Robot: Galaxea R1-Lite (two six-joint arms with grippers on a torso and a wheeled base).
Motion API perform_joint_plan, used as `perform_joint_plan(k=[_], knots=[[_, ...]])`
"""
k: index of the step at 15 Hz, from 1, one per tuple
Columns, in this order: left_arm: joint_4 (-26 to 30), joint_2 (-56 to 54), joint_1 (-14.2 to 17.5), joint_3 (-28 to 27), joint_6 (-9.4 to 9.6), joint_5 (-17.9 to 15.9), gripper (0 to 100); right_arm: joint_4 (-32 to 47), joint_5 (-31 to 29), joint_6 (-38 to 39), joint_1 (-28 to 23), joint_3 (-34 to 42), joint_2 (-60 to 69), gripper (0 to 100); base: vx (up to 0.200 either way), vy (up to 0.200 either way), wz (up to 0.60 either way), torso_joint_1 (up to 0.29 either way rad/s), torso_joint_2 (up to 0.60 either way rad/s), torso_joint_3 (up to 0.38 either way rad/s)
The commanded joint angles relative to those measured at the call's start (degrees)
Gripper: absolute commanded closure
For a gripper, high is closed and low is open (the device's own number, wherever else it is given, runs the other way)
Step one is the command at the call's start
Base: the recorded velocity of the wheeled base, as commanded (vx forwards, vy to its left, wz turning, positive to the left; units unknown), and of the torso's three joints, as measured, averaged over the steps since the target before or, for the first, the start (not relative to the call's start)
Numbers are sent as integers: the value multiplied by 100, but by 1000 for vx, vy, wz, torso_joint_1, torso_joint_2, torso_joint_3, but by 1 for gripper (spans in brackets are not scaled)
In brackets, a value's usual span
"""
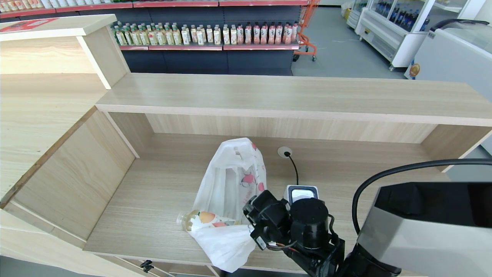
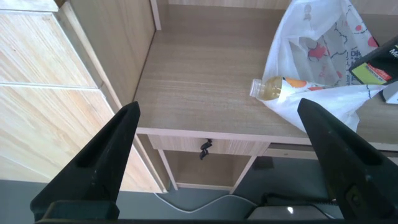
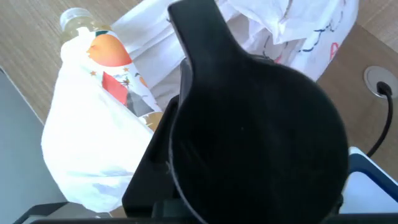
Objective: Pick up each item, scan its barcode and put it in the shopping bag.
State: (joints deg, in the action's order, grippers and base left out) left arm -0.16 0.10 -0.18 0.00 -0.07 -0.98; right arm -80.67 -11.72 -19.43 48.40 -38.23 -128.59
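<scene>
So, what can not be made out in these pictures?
- Bottle: base end, wrapped by the shopping bag, every view.
- Scanner: near side, behind the right arm, head view.
- Right tool: open or shut unclear; a black item covers it, right wrist view.

White bag (image 1: 227, 181) printed with red and pink fruit. At its 7 o'clock, a pale-yellow bottle (image 1: 201, 218), orange-and-white label. Pale wood-grain counter (image 1: 153, 184). Black cable (image 1: 294, 167).
</scene>
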Motion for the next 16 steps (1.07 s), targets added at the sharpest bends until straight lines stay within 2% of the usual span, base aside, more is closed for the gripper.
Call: perform_joint_plan(k=[1, 14, 15, 16], knots=[[-2, -1, 1, 0, -1, 1, 0, -19, -33, 1, -138, 70, 0, 100, 0, 0, 0, 0, 0, 0], [-2, -1, 1, 0, -1, 1, 0, -925, 20, 45, -164, 96, -510, 100, 0, 0, 0, 0, 0, 0], [-2, -1, 1, 0, -1, 1, 0, -933, 20, 54, -164, 96, -510, 0, 0, 0, 0, 0, 0, 0], [-2, -1, 1, 0, -1, 1, 0, -933, 20, 54, -164, 96, -510, 0, 0, 0, 0, 0, 0, 0]])
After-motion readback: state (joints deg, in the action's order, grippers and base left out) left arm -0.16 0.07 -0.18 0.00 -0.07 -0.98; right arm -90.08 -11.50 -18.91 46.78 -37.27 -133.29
